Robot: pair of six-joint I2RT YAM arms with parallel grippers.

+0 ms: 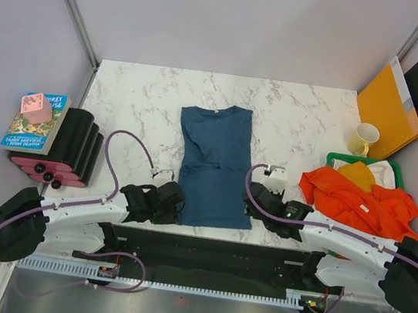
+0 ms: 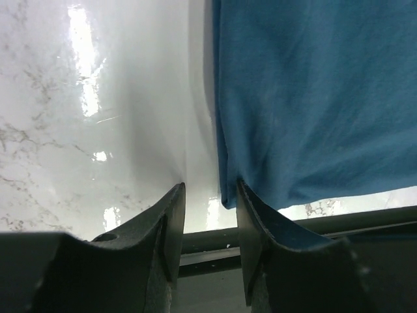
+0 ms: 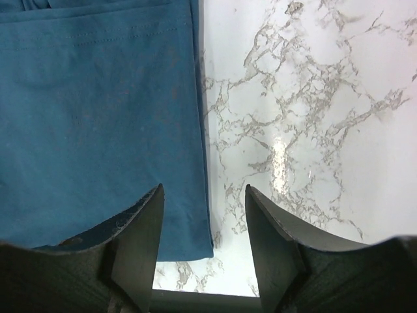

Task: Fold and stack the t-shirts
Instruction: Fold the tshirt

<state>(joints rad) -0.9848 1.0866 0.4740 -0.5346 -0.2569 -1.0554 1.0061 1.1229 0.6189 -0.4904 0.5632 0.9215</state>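
Where the dark teal-blue t-shirt (image 1: 214, 165) lies folded into a long strip at the middle of the marble table (image 1: 139, 100), collar toward the far wall and hem at the near edge, an arm sits at each near corner; the left gripper (image 2: 207, 225) stands with jaws apart at the near-left corner, the cloth corner just beside the finger (image 2: 254, 228) nearer the shirt, bare marble under the gap; the right gripper (image 3: 203, 244) stands with jaws apart over the near-right corner, the shirt's long edge running into the gap; neither clamps cloth. Open marble extends left of the strip, right of it and beyond the collar. At the right edge, a heap of orange t-shirts (image 1: 365, 206) with a yellow one (image 1: 356, 175) spills over a green tray (image 1: 336, 157), close to the right arm; a yellow mug (image 1: 365, 138) and an orange envelope (image 1: 388, 104) stand behind it. At the left edge, books (image 1: 32, 128) and a black-and-pink rack (image 1: 69, 154) border the left arm.
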